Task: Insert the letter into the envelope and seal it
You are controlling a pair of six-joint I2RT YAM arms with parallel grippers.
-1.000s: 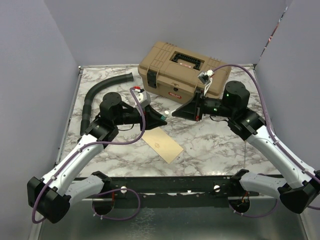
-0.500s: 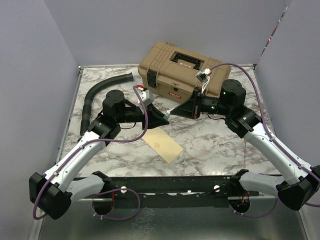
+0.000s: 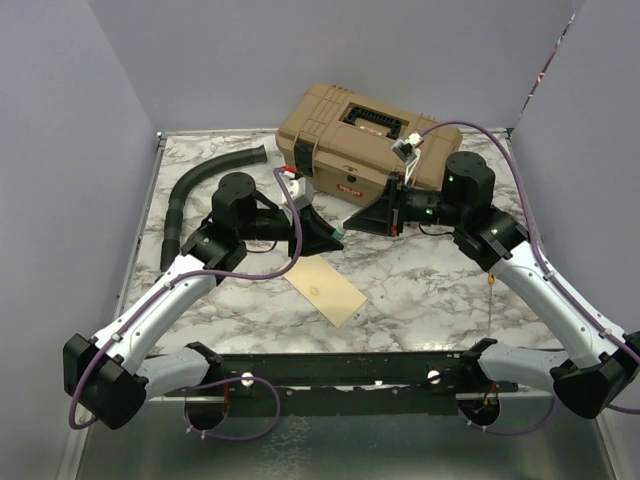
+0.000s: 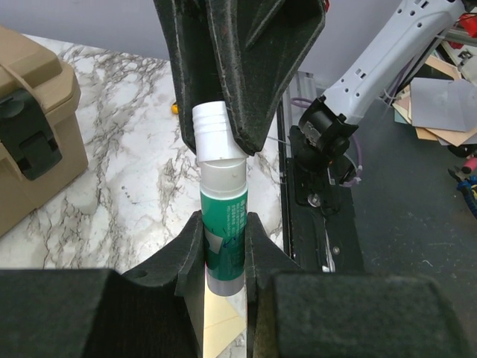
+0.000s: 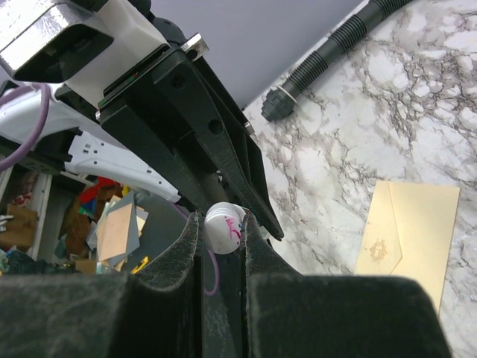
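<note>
The pale yellow envelope [image 3: 325, 290] lies flat on the marble table in front of both arms, its triangular flap and small emblem plain in the right wrist view [image 5: 410, 231]. The letter does not show in any view. Above the table my left gripper [image 3: 325, 238] is shut on a green glue stick [image 4: 223, 224]. My right gripper [image 3: 350, 222] faces it tip to tip and is shut on the stick's white cap [image 5: 223, 226]. In the left wrist view the cap [image 4: 215, 134] sits slightly tilted at the stick's top end.
A tan toolbox [image 3: 350, 135] stands at the back of the table, just behind the two grippers. A black corrugated hose [image 3: 200, 185] curves along the left side. The black base rail [image 3: 330, 370] runs along the near edge.
My left gripper has drawn a little closer to the right one over the table. The envelope has not moved.
</note>
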